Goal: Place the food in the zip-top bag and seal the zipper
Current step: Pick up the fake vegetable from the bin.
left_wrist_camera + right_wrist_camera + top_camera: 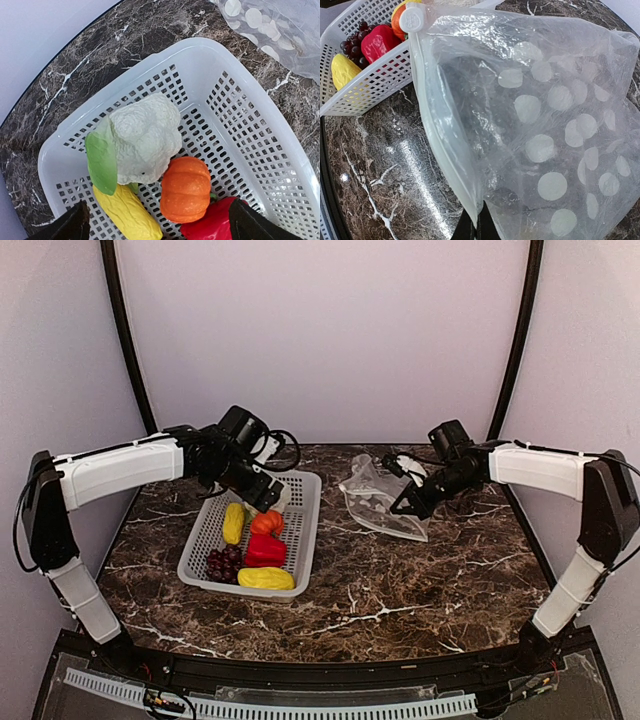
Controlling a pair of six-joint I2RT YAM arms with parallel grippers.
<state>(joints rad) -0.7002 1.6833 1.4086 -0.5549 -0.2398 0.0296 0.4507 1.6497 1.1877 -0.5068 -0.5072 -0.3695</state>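
The food lies in a grey perforated basket (303,523): yellow corn (233,523), orange pumpkin (266,523), red pepper (264,550), purple grapes (223,562) and a yellow piece (266,578). My left gripper (160,227) hangs open over the basket's far end, above the white cauliflower (145,135), pumpkin (186,189) and corn (127,212), touching none of them. The clear dotted zip-top bag (385,502) is held up to the right of the basket. My right gripper (477,231) is shut on its mouth edge, at the zipper (440,135). The bag (545,115) holds no food.
The basket's right wall (375,85) stands right beside the bag's mouth. Dark marble table (400,590) ends at curved black rails at the back and a black front ledge. Pale walls close in on three sides.
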